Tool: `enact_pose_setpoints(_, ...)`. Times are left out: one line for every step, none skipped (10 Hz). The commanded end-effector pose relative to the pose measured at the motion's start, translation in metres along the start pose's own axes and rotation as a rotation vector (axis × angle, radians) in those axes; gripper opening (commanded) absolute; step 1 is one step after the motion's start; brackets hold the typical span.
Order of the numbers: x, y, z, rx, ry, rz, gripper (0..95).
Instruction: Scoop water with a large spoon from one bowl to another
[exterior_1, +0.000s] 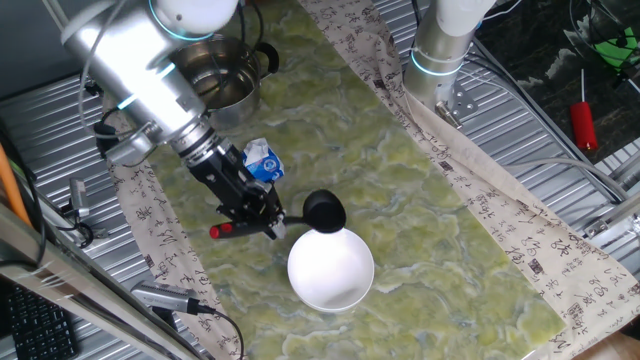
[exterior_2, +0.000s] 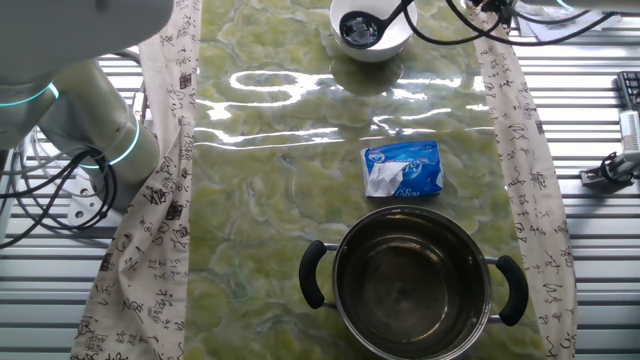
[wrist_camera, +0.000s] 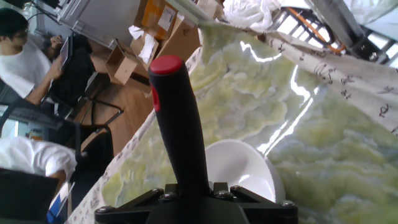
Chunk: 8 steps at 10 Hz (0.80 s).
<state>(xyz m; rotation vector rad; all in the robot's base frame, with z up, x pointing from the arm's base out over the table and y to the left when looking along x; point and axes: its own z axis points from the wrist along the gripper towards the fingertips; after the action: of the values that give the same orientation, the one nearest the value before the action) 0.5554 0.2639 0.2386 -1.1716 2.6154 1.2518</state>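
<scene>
Your gripper (exterior_1: 262, 213) is clamped on the handle of the large spoon (exterior_1: 322, 209), far from its red tip, and the black scoop hangs at the far rim of the white bowl (exterior_1: 331, 270). From one fixed view you can see the whole arm leaning down over the green marbled mat (exterior_1: 420, 190), with the steel pot (exterior_1: 216, 75) well apart from the bowl, up near the arm's shoulder. That view shows the scoop over the bowl's rim. The other fixed view shows it too: there the scoop is held up above the white bowl (exterior_2: 392, 40), and the steel pot (exterior_2: 412, 283) fills the foreground, its two black side handles plain to see (whether it holds water you cannot tell from the shine).

The hand view gives you only the spoon's black handle and red tip (wrist_camera: 166, 65) rising out of the clamp, with the white bowl (wrist_camera: 233, 165) behind it.

A blue and white packet (exterior_2: 404, 169) lies on the mat between pot and bowl; its print is too small to read. The cloth edging (exterior_2: 520, 170) beside the mat carries rows of calligraphy characters, not legible.

The table is ribbed metal (exterior_1: 50, 120). A red-handled screwdriver (exterior_1: 584, 124) lies off to one side. In the hand view you can see cardboard boxes (wrist_camera: 163, 28) and a seated person (wrist_camera: 25, 56) beyond the table.
</scene>
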Motion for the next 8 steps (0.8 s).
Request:
enact_pose_setpoints(-0.003,-0.003,0.006,0.007,-0.008,0.001,0.0)
enact_pose_setpoints(-0.004,-0.004,0.009,0.011,-0.011,0.002,0.0)
enact_pose_setpoints(-0.006,-0.005,0.012,0.016,-0.014,0.004,0.0)
enact_pose_setpoints(-0.009,-0.006,0.014,0.018,-0.015,0.007,0.0)
enact_pose_setpoints(-0.009,-0.008,0.014,0.023,-0.010,0.008,0.0)
enact_pose_setpoints(-0.009,-0.009,0.015,0.024,-0.009,0.004,0.0)
enact_pose_setpoints(-0.010,-0.012,0.016,0.027,-0.009,0.002,0.0)
enact_pose_setpoints(-0.010,-0.013,0.017,0.027,-0.011,0.002,0.0)
